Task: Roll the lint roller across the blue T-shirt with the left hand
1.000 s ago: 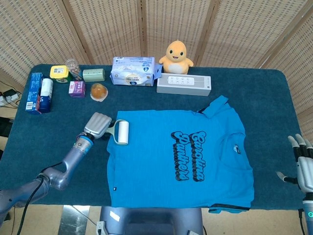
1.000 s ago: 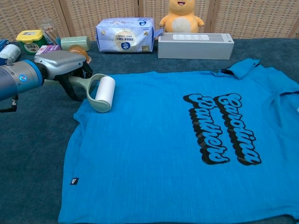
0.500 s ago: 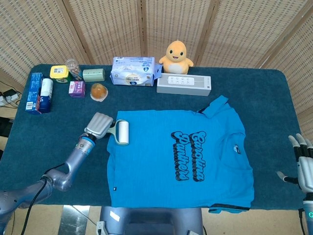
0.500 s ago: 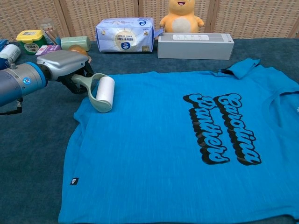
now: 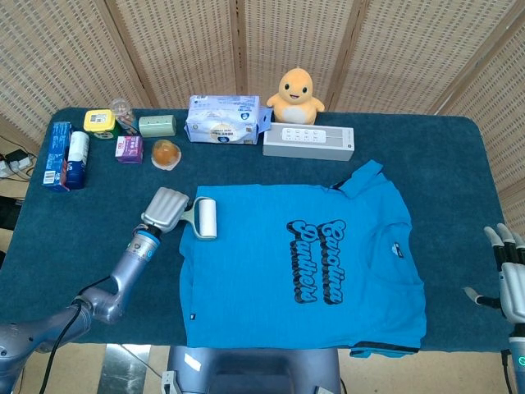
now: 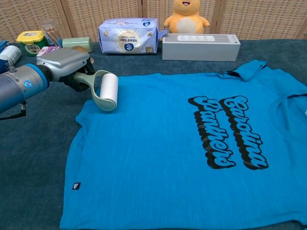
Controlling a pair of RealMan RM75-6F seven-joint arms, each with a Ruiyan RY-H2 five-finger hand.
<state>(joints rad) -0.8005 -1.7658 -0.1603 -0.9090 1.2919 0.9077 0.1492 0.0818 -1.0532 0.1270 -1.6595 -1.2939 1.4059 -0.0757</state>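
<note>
In the head view I am gripping the roller by its handle with the left hand, fingers wrapped around it. The white drum is sitting on the shirt at its corner nearest the table's left edge, just inside the hem. The drum's long axis is running front to back, so I judge rolling means moving it rightward across the fabric. The shirt is stretching away to the right of the hand, flat, with a long unobstructed run toward the printed lettering. The right hand is hanging off the right edge, fingers spread and holding nothing, well apart from the shirt.

In the chest view the left hand is closing on the green handle, and the roller is leaning over the shirt's edge; I cannot tell how firmly the drum is touching. The boxes along the back edge are lying well clear of the path.
</note>
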